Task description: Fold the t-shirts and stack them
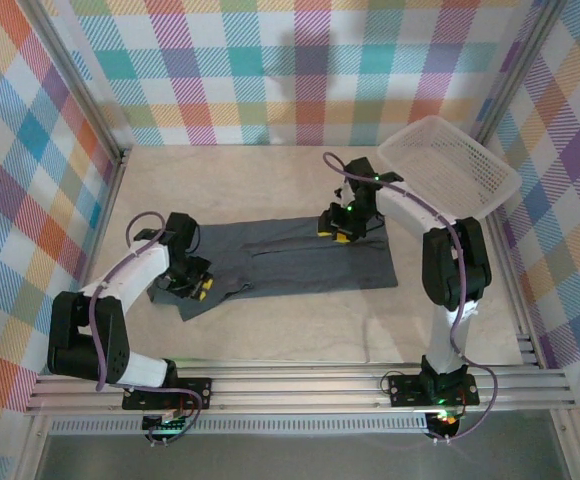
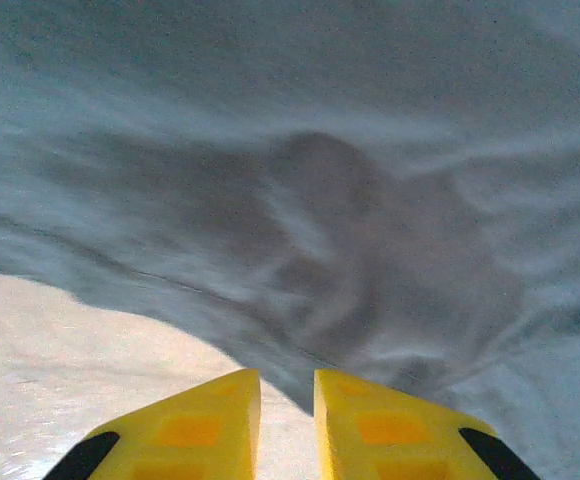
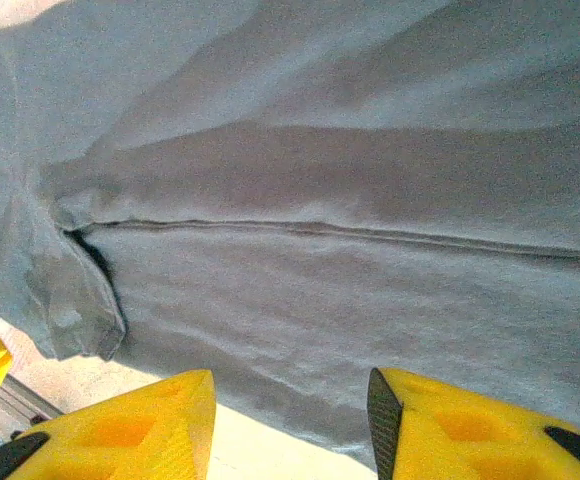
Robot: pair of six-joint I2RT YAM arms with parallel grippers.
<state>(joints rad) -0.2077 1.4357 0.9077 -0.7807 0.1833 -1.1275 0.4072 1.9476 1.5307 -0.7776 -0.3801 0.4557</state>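
One dark slate-grey t-shirt [image 1: 300,262] lies flat across the middle of the table as a long band, with a lengthwise fold. My left gripper [image 1: 198,288] is low at the shirt's left end. In the left wrist view its yellow fingers [image 2: 200,425] stand a narrow gap apart over the cloth's edge [image 2: 370,200], holding nothing. My right gripper [image 1: 338,228] hovers at the shirt's far edge, right of centre. It [image 3: 290,410] is part open over the cloth [image 3: 320,300], where a seam and a tucked sleeve show.
A white lattice basket [image 1: 450,165] sits tilted at the back right corner against the checked wall. Bare beige table [image 1: 270,170] lies behind and in front of the shirt. Metal rails [image 1: 300,385] run along the near edge.
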